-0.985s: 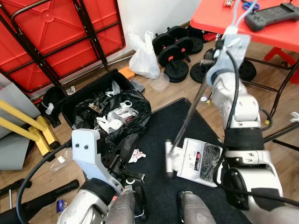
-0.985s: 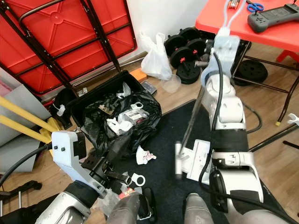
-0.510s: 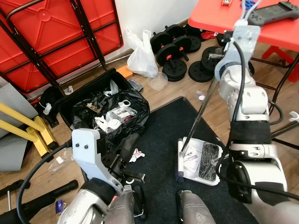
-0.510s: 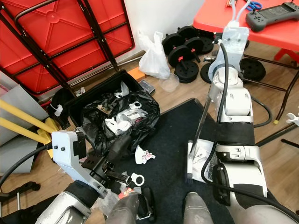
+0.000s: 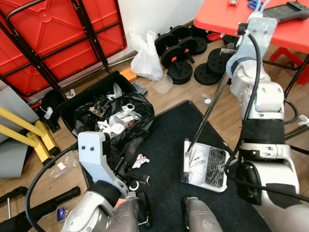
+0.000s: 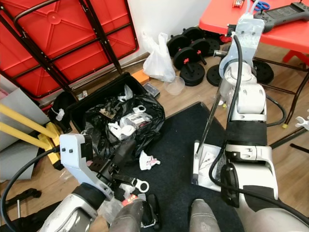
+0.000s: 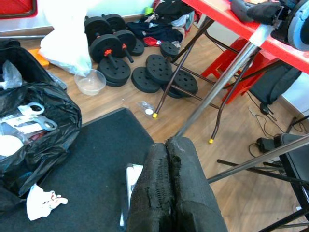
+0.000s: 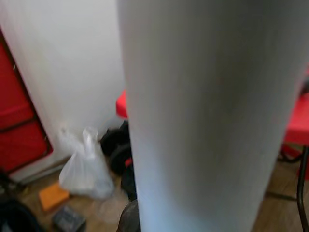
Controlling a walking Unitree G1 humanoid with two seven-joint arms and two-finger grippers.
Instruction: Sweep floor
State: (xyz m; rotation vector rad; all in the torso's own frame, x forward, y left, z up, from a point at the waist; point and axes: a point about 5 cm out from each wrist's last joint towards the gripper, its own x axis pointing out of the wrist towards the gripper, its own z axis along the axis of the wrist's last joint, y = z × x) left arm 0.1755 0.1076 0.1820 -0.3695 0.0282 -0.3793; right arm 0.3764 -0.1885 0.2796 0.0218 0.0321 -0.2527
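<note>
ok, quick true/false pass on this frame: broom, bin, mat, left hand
1. The broom head rests on the black mat. True.
2. The left hand is wide open. False: its fingers are pressed together, holding nothing.
3. The bin is lined with a black bag and holds trash. True.
4. A crumpled tissue lies inside the bin. False: it lies on the mat beside the bin.
5. The dumbbells sit on the red table. False: they are on the floor by the wall.

Both head eyes look steeply down from above; the left wrist camera faces the black round weight plates (image 7: 159,77) at 1 o'clock.
</note>
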